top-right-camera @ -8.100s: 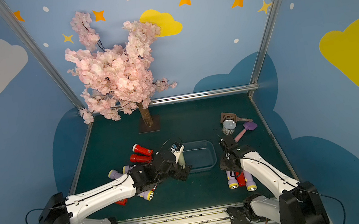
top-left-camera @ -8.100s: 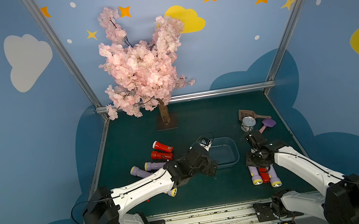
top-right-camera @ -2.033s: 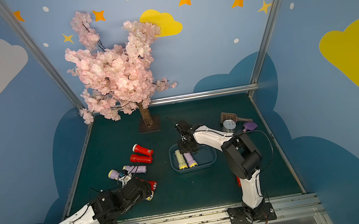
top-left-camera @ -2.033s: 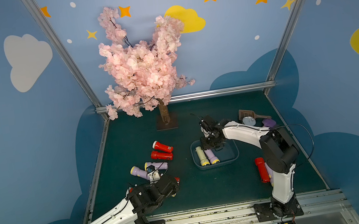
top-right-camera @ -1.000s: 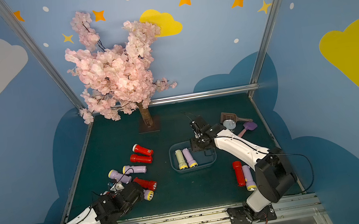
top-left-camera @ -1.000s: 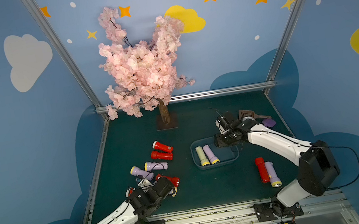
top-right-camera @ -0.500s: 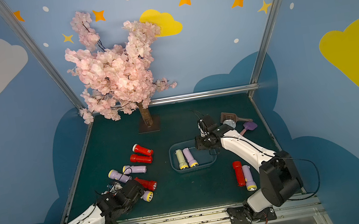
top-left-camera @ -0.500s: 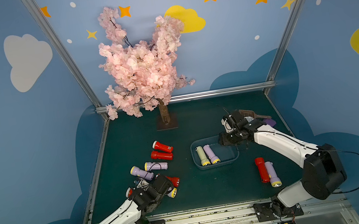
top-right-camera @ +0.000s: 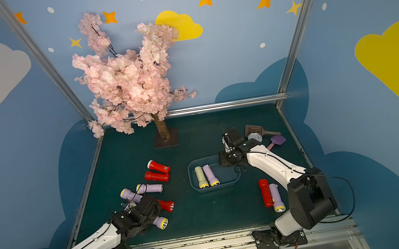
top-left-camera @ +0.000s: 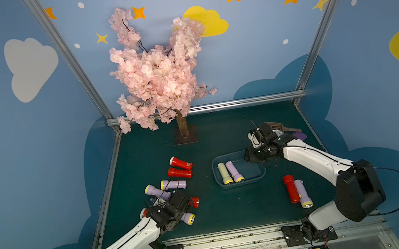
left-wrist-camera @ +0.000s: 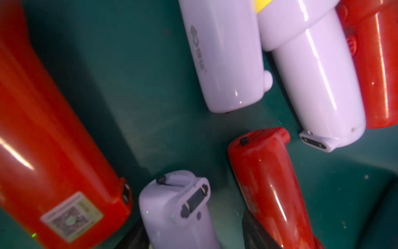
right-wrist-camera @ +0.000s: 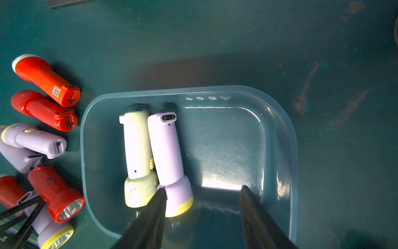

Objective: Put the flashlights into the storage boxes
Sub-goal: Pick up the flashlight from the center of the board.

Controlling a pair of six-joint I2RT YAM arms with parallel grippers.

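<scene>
A pink tree (top-left-camera: 158, 77) stands at the back of the green mat (top-left-camera: 221, 132).

The tub (top-left-camera: 262, 174) sits right of the mat's middle. In both top views it holds two torches side by side at its left end, heads toward the front. They are a green torch (top-left-camera: 223, 173) and, touching it, a lilac torch (top-left-camera: 234, 171). The right gripper (right-wrist-camera: 202, 188) hangs over the tub's right half, fingers spread with nothing between them.

Left of the tub lies a loose group (top-left-camera: 179, 173) of red and lilac torches. At its front the left gripper (left-wrist-camera: 193, 226) is spread astride the tail of the front lilac torch (left-wrist-camera: 178, 204). A gap shows at one finger, and the front red torch (left-wrist-camera: 269, 183) lies just beside it.

By the right arm, a right red torch (top-left-camera: 291, 188) and a right lilac torch (top-left-camera: 303, 193) lie touching. Behind the right gripper are a scoop (top-right-camera: 256, 130), a can (top-right-camera: 254, 136) and a purple spade (top-right-camera: 278, 140).

Eight seconds ago the tub was empty, three torches lay by the right arm and the left gripper was at the tub's left rim. Two seconds ago the tub already held both torches, with the right gripper over their end. Since then it has moved to the tub's right half. The left gripper has kept to about the same spot.
</scene>
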